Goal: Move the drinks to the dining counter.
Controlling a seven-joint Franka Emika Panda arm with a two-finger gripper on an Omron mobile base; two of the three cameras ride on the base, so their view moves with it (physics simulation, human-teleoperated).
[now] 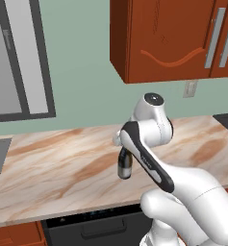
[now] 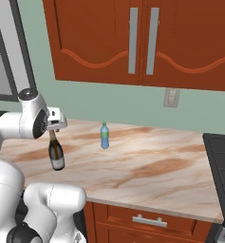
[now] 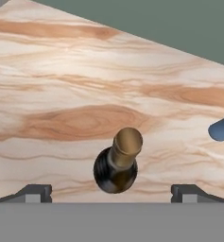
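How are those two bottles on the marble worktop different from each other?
The wine bottle is dark glass with a gold-foil neck; the blue plastic bottle is pale blue with a green band. The wine bottle looks taller and wider, the plastic bottle smaller. The wine bottle stands right under the open gripper; the plastic bottle stands apart, farther back toward the wall. Both stand upright on the worktop.
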